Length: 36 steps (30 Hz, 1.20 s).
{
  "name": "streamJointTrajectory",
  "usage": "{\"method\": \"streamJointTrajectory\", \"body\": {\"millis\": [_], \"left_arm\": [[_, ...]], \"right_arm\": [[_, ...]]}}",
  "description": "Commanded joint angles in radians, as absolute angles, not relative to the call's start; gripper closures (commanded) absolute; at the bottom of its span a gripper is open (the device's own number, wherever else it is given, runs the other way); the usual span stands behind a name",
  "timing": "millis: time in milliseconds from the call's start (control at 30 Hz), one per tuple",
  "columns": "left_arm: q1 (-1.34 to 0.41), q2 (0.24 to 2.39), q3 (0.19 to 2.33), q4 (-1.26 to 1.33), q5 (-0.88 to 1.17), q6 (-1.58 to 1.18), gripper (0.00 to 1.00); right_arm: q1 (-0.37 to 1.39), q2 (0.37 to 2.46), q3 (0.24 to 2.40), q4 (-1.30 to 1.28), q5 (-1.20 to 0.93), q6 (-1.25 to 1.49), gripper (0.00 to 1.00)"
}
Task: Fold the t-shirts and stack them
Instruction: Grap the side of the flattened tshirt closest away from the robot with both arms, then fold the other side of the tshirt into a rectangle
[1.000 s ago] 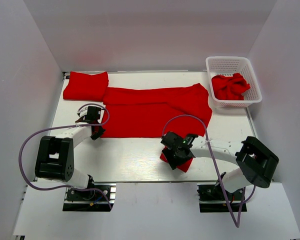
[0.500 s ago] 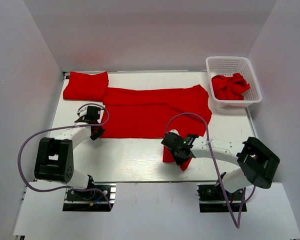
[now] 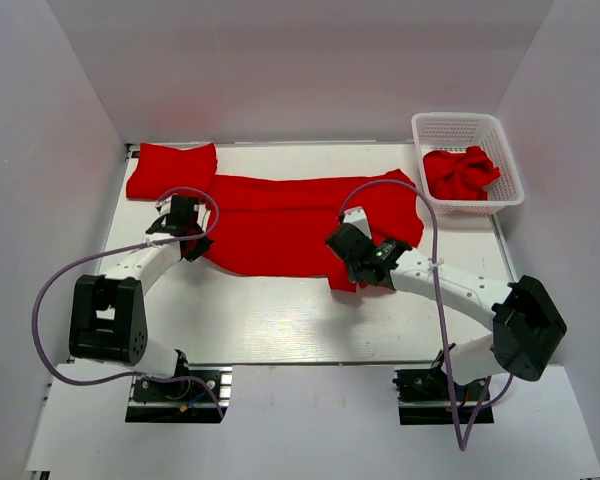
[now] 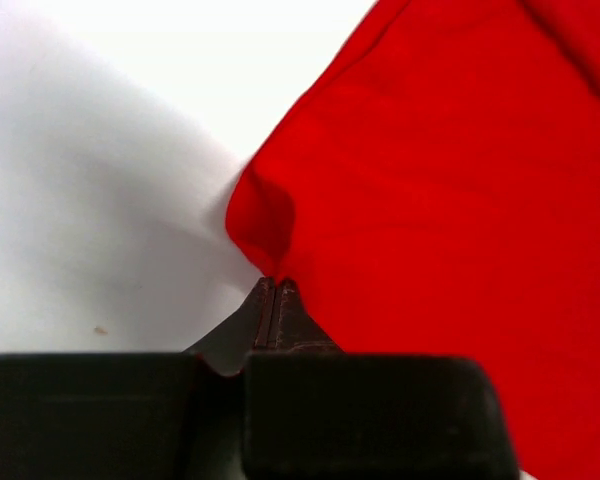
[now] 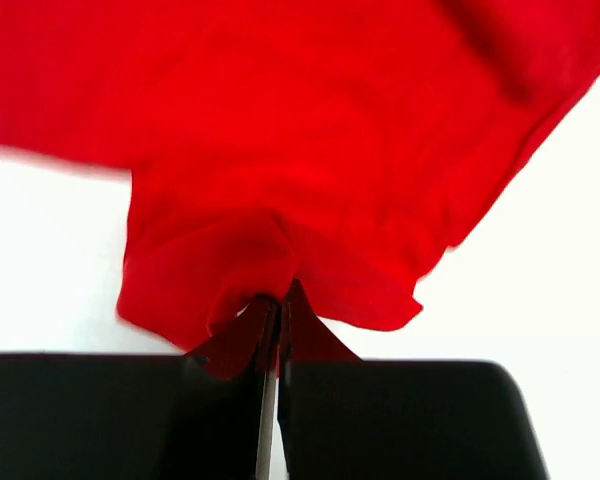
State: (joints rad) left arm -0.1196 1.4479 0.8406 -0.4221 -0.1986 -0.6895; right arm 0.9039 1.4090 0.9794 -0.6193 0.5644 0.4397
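A: Why are both arms at the near edge of the spread t-shirt [image 3: 290, 215]?
B: Each pinches it. The left gripper [image 4: 275, 298] is clamped on the left corner and the right gripper [image 5: 278, 315] on a bunched flap, probably to carry that edge over together.
A: The others?
B: A folded t-shirt [image 3: 170, 170] lies far left on the table [image 3: 280, 320], and a crumpled t-shirt [image 3: 460, 172] waits in the basket [image 3: 458, 118].

T-shirt [image 5: 310, 150] cropped at wrist-view edges
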Motion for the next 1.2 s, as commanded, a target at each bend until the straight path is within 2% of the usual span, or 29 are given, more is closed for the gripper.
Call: {"method": "streamJointTrajectory", "body": {"millis": [0,367,867,1167], "left_arm": [[-0.115,1.486,0.914,-0.423,-0.184,-0.702,1.0],[-0.115,1.623,1.078,-0.485,-0.23,-0.735,1.0],[-0.115,1.696,1.195,-0.43,-0.241,-0.726,1.0],[-0.115,1.81,1.342,-0.472,-0.293,-0.712,1.0]], "right_arm": [[0.848,1.427,1.025,-0.517,0.643,0.408,1.0],[0.677,1.557,1.152,-0.345,0.571,0.235,1.0],[0.56,1.693,1.368,-0.316,0.558,0.043,1.0],[0.496,1.767,1.463,-0.308,0.529,-0.031,1.0]]}}
